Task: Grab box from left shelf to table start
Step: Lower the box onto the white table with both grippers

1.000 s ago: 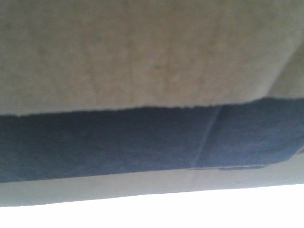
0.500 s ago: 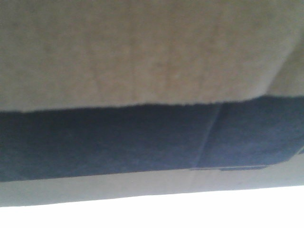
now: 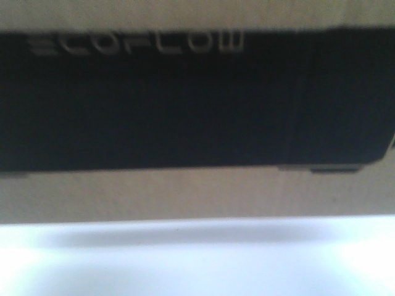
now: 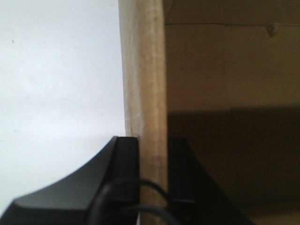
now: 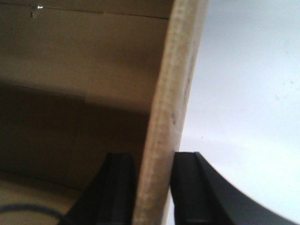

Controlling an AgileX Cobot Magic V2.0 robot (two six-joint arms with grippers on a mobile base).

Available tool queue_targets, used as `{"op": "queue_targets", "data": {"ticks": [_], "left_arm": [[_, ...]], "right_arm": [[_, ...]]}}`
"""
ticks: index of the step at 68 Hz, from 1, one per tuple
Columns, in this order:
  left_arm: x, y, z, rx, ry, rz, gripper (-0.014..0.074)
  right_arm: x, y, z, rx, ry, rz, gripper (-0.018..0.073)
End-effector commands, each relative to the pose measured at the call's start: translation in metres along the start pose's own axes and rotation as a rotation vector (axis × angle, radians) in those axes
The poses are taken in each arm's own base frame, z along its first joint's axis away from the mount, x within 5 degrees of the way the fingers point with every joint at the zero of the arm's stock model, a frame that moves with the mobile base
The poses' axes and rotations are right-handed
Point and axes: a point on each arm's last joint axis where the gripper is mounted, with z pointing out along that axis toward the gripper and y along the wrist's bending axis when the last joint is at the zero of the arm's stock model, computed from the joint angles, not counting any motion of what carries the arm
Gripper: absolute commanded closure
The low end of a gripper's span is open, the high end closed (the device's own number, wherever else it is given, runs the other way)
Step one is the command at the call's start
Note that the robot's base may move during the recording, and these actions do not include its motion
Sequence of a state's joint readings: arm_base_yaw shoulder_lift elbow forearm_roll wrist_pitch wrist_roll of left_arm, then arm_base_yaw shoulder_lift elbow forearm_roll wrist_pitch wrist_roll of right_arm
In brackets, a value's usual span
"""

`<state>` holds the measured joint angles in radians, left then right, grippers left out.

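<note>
Since a moment ago, shifted in the front view: black panel with pale "ECOFLOW" lettering now across the top, brown flap now only a narrow strip along the top edge, more white showing below; box [image 3: 197, 194] apparently lowered or tilted. Nearest, in the left wrist view, left gripper [image 4: 153, 173] clamped on an upright cardboard wall of the box, one black finger [image 4: 126, 164] outside, the other inside; likewise right gripper [image 5: 154, 187] pinched on the opposite wall, finger [image 5: 185, 183] on the outer side. Beyond the walls, only the shadowed brown interior of the box; outside them, plain white. Below the box in the front view, table [image 3: 197, 265], with a soft shadow just under the box edge; touching or hovering, cannot tell. Shelf nowhere in sight; lift apparently done, setting down and release left. Nothing seen blocking the way.
</note>
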<state>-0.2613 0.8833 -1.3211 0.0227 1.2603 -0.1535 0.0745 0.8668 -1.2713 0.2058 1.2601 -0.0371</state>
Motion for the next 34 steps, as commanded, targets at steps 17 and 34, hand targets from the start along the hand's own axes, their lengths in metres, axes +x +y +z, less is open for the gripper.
{"op": "queue_targets", "data": {"ticks": [17, 34], "left_arm": [[-0.037, -0.009, 0.066, -0.001, 0.072, 0.017, 0.0689], [-0.049, -0.013, 0.117, -0.009, 0.122, 0.021, 0.0689]], "right_arm": [[-0.031, -0.016, 0.055, 0.054, 0.107, 0.0, 0.0495], [-0.048, -0.027, 0.1, 0.086, 0.127, 0.002, 0.0495]]}}
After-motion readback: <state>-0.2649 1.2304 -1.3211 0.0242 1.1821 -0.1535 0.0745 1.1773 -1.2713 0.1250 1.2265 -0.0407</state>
